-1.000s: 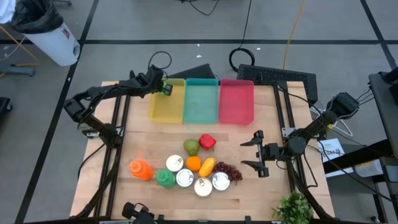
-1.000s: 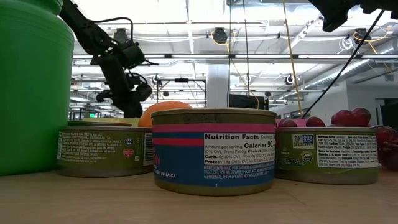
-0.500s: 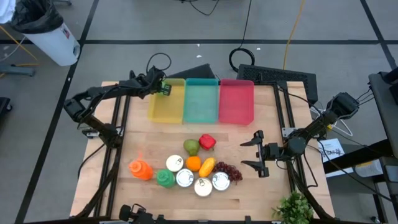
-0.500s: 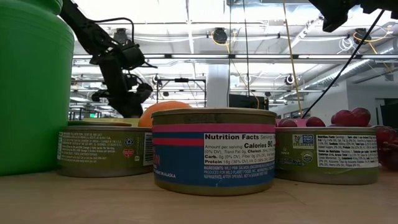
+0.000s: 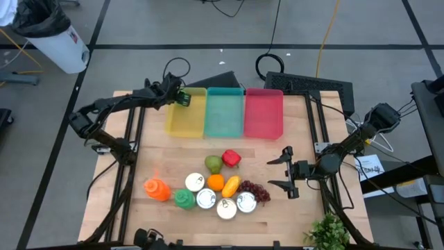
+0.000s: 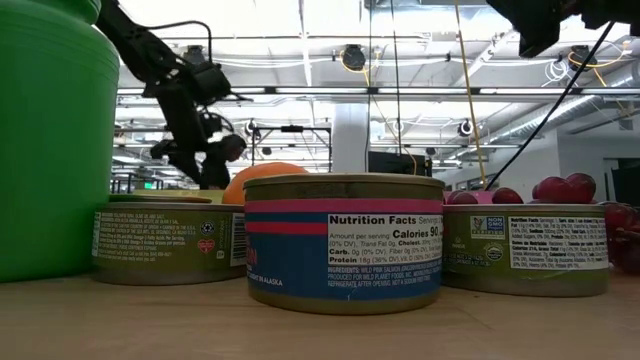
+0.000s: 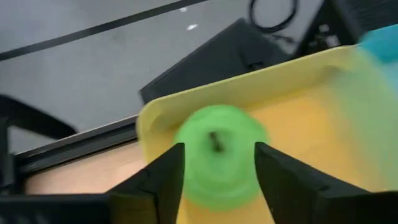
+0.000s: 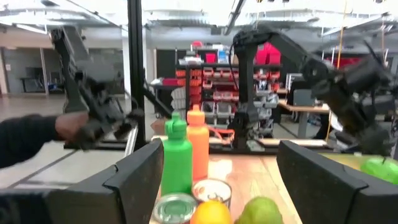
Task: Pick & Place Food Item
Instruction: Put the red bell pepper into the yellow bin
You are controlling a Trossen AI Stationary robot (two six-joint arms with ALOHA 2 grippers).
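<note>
We've got the left gripper (image 5: 182, 98) letting go of a green apple (image 7: 217, 163), hanging over the near corner of the yellow bin (image 5: 187, 128). Right gripper (image 5: 284, 171) waits spread wide beside the grapes (image 5: 258, 190)
</note>
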